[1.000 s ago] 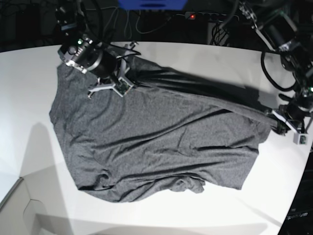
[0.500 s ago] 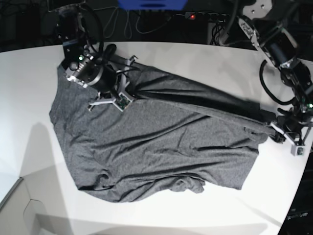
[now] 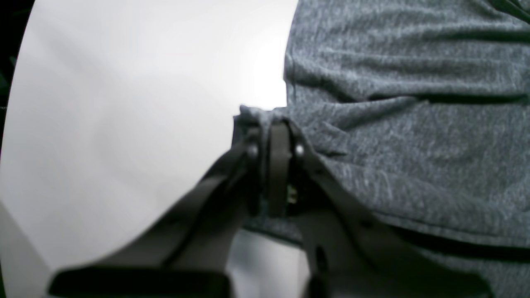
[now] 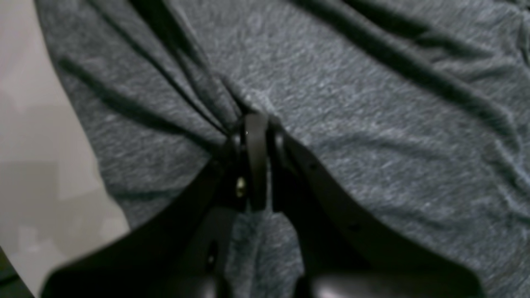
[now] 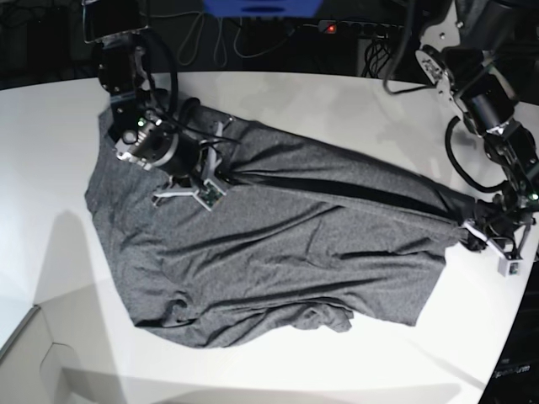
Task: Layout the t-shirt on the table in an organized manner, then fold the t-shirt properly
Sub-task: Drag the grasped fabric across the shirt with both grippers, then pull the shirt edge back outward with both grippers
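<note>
The dark heather-grey t-shirt lies spread and wrinkled across the white table, bunched along its near hem. A taut fold runs between my two grippers. In the base view my right gripper is shut on a pinch of fabric at the shirt's upper left. The right wrist view shows its tips closed on gathered t-shirt cloth. My left gripper is shut on the shirt's right edge. Close up, its tips clamp the t-shirt's hem over bare table.
A power strip with a red light, cables and a blue object sit behind the table's far edge. The table's curved edge runs close beside the left gripper. A pale panel lies at the near left corner.
Both grippers have moved toward the near side of the table with the shirt still gripped. The taut fold between them has shifted nearer and the far edge has pulled in.
</note>
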Action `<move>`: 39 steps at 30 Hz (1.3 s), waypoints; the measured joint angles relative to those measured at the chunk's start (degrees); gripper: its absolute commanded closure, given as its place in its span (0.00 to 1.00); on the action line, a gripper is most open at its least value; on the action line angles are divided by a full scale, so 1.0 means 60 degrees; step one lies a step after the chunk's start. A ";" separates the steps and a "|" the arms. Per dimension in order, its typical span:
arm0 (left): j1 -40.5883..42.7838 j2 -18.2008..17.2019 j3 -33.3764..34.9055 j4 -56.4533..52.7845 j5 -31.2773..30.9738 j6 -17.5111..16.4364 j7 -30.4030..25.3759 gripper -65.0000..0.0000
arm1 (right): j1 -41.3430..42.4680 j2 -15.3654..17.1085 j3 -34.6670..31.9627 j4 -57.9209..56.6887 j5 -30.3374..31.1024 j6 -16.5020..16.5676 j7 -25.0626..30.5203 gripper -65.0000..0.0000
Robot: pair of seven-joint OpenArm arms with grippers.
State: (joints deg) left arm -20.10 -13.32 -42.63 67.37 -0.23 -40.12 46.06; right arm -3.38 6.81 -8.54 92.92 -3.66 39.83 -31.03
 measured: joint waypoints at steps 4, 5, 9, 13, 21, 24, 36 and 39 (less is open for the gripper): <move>-0.0168 -0.0044 0.0798 -0.0022 0.0000 0.0033 0.0011 1.00 | 0.0273 -0.0004 0.0000 -0.0018 0.0011 0.0000 0.0036 1.00; -0.0215 -0.0015 0.0984 -0.0026 -0.0007 0.0033 -0.0007 1.00 | 0.0328 -0.0004 -0.0004 -0.0015 0.0000 0.0000 0.0022 1.00; -0.0237 0.0018 0.1155 -0.0026 -0.0055 0.0000 -0.0007 1.00 | 0.0426 0.0000 0.0000 -0.0018 0.0000 0.0000 0.0015 1.00; -0.0204 -0.0007 0.1140 -0.0026 0.0004 0.0000 -0.0408 1.00 | 0.0506 -0.0004 0.0000 -0.0051 0.0000 0.0000 -0.0007 1.00; -0.0219 -0.0288 0.1162 -0.1333 0.0022 0.0000 -0.1100 1.00 | 0.0619 0.0000 0.0000 -0.0430 -0.0025 -0.0004 0.0007 1.00; -0.0302 -0.0361 0.1158 -0.1617 0.0015 0.0000 -0.1479 1.00 | 0.0692 -0.0007 -0.0004 -0.0514 0.0004 0.0000 0.0033 1.00; -0.0466 -0.0645 0.1126 -0.1982 0.0004 0.0004 -0.1504 0.65 | 0.0696 -0.0004 -0.0011 -0.0554 -0.0004 0.0000 0.0022 0.83; -0.0696 -0.0772 0.1122 -0.2342 0.0004 0.0004 -0.1508 0.55 | 0.0696 0.0000 -0.0011 -0.0554 -0.0004 0.0000 0.0000 0.67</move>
State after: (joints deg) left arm -24.27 -17.96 -35.90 53.32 -0.21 -40.10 37.01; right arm 0.80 6.81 -8.60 89.60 -3.68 39.83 -31.03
